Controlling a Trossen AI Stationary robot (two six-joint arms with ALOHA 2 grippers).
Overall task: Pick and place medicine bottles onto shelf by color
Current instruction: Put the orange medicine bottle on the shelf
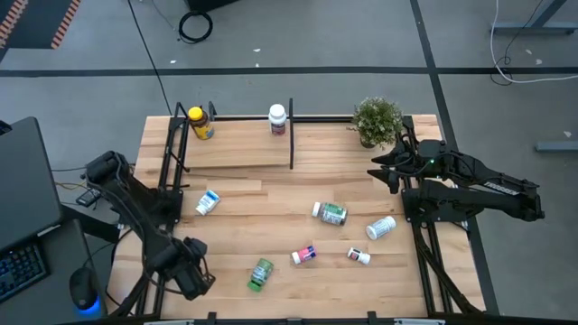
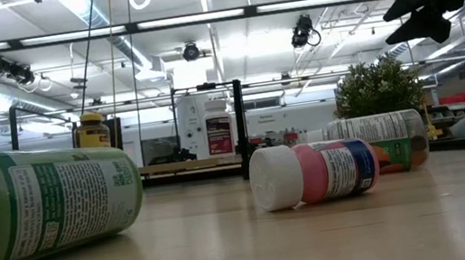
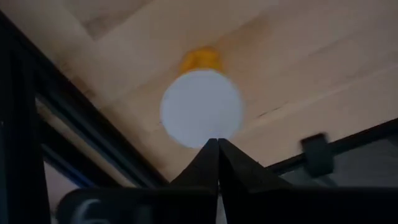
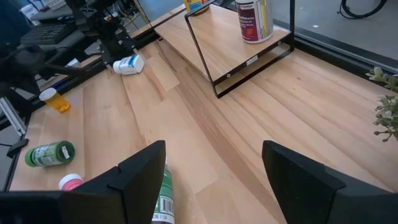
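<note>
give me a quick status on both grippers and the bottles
Left gripper shut, empty, above small amber white-capped bottle. Right gripper open, idle. Two bottles on pale wooden shelf, rest on table. Nothing blocking.

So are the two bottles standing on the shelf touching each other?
Apart. The high view shows the yellow-capped bottle at the shelf's left end and the white bottle by its right end post, bare board between them.

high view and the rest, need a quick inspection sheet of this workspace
surface: plank table, bare wood
job's things: yellow-capped bottle and white bottle upright on the shelf; six loose bottles lying on the table; small amber bottle by the left arm
clutter: potted plant
end effectors: left end effector shut, empty, aimed at the amber bottle; right end effector open, empty
cables: black coil on the floor
surroundings: keyboard beside the table
</note>
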